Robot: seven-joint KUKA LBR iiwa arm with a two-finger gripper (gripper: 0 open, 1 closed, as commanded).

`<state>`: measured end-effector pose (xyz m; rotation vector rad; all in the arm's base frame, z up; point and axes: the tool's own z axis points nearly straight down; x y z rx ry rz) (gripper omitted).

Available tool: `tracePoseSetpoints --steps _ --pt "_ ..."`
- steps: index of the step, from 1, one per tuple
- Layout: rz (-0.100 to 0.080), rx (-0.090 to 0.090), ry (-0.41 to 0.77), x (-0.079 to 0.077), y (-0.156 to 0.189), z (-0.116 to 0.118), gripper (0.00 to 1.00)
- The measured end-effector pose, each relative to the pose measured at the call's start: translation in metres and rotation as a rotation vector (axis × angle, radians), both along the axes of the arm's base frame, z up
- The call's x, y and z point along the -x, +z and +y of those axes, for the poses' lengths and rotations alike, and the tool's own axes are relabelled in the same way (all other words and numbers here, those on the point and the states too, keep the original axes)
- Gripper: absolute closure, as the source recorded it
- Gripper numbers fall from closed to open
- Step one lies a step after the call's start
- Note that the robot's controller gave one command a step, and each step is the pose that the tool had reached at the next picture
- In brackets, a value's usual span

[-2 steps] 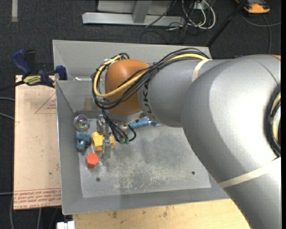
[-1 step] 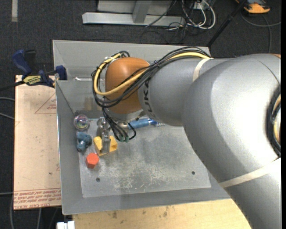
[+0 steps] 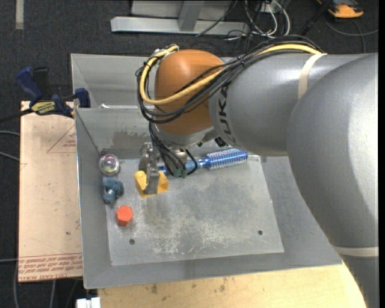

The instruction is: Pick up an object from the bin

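Robotics laboratory. A large grey industrial arm, hung with bundled cables, reaches into a grey metal bin standing on dark carpet. At 12 o'clock, a metal stand base and loose wiring lie on the floor.

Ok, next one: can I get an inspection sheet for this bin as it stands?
Surface: grey bin floor, scuffed, bare towards the front.
Job's things: yellow block at the gripper, left of the bin's middle; held or not, cannot tell.
Clutter: clear ball, blue-grey figure and red block along the left side; blue brush at the back.
Grippers: gripper low at the yellow block.
Cables: yellow and black cables loop over the orange wrist cover.
Surroundings: dark floor.
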<state>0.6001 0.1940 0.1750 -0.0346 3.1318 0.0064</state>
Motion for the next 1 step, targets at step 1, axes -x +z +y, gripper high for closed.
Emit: tracePoseSetpoints --steps 1 --pt "-0.003 0.000 0.007 -0.0004 0.1073 0.0023 1.00"
